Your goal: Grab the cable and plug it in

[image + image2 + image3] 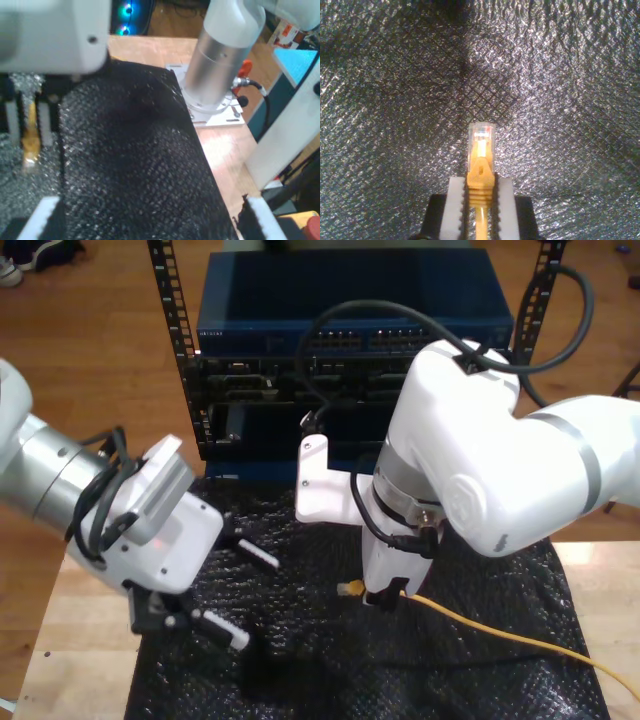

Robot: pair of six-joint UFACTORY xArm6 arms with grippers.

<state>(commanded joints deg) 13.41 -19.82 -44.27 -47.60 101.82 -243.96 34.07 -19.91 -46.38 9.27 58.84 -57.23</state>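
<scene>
Black mesh mat [395, 100] under cable [481, 150] pinched in my second gripper [480, 192], my first gripper [235, 590] spread wide, apart from it.

Exterior view: high, facing the tabletop [70, 640] and the server rack [350, 350] at the far side, both arms in frame. Second wrist view: rides my second gripper [481, 200], very close, looking along the white fingers [455, 205] onto the black mesh mat [560, 100]. First wrist view: looks across the same mat at the other arm's fingers [45, 122]. All three views share the mat.
</scene>
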